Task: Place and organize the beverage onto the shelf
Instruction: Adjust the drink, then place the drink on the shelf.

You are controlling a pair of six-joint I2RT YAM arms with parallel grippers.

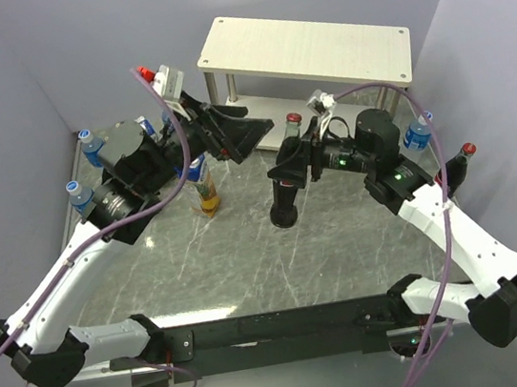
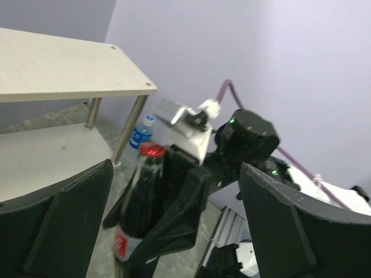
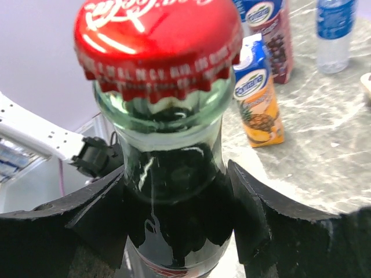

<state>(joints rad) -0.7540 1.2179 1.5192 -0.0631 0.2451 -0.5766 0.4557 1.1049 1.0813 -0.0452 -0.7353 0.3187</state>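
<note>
Our left gripper (image 1: 241, 127) is spread wide and holds nothing. Just in front of it, our right gripper (image 3: 174, 214) pinches the dark glass red-capped Coca-Cola bottle (image 3: 159, 124) by its neck, so it stands upright. The pale wooden two-tier shelf (image 1: 305, 47) is beyond both.

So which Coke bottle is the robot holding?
The middle Coke bottle: the right gripper is clamped around its neck. The other Coke bottle stands alone at the right edge of the table, with nothing gripping it.
</note>
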